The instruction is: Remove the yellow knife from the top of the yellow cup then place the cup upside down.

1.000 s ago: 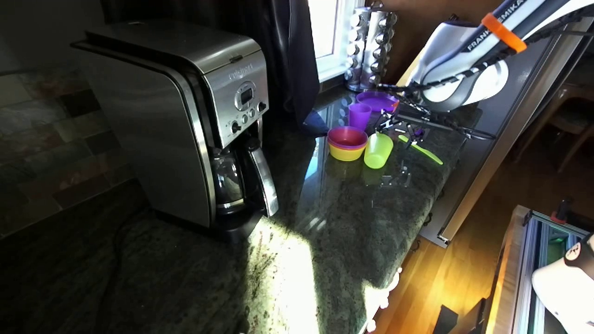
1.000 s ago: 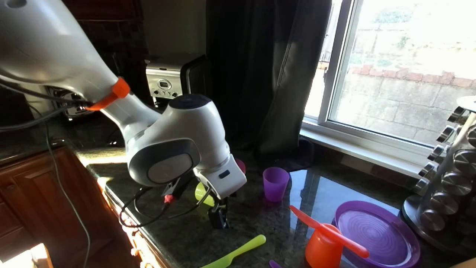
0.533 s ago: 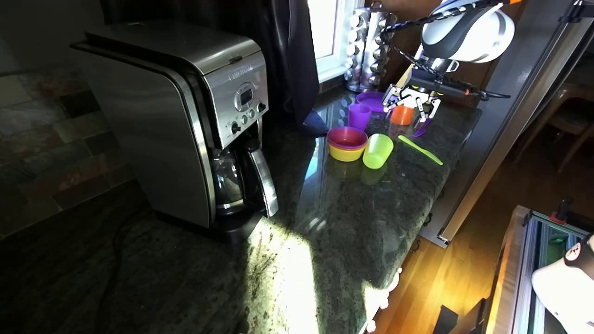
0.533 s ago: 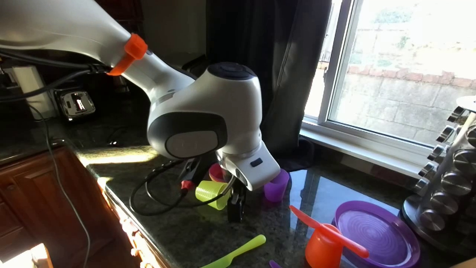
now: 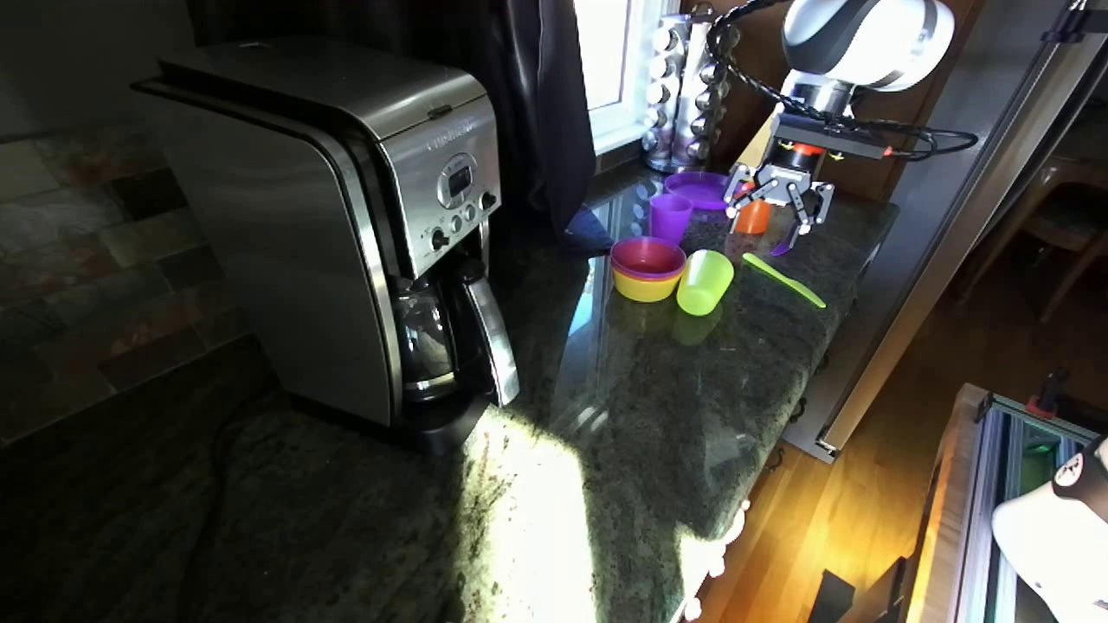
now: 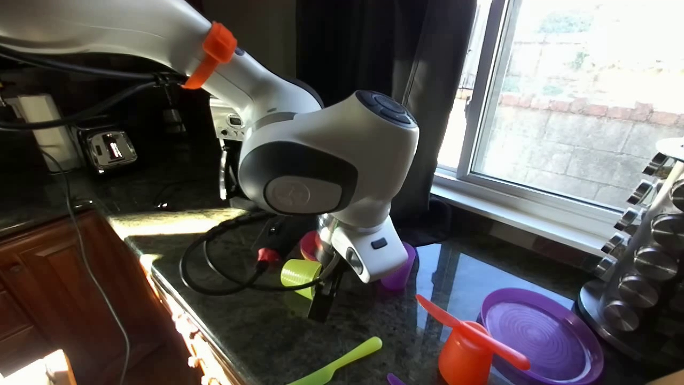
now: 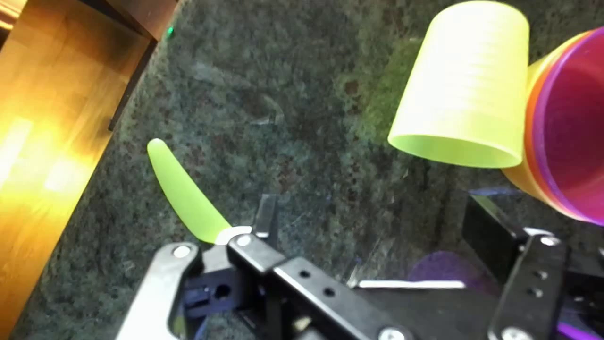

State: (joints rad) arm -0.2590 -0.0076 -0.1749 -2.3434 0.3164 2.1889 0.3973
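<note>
The yellow cup [image 5: 705,281] lies on its side on the dark counter, touching the stacked bowls. Its open end faces my gripper in the wrist view [image 7: 465,80]; my arm partly covers it in an exterior view [image 6: 296,274]. The yellow knife [image 5: 785,279] lies flat on the counter, apart from the cup. It also shows in an exterior view [image 6: 342,363] and in the wrist view [image 7: 181,189], where a finger hides its near end. My gripper [image 5: 769,223] is open, empty and above the counter. In the wrist view my gripper [image 7: 375,219] has bare counter between its fingers.
Stacked bowls [image 5: 645,289] and a purple cup [image 5: 671,218] stand near the yellow cup. An orange knife [image 6: 497,347] lies across an orange cup [image 6: 464,363] beside a purple plate [image 6: 594,342]. A purple utensil [image 6: 394,379] lies nearby. The coffee maker [image 5: 277,234] and spice rack [image 6: 657,256] are tall.
My gripper has risen away from beside the cup's open end and turned from tilted to pointing more downward. The cup and knife lie about where they were.
</note>
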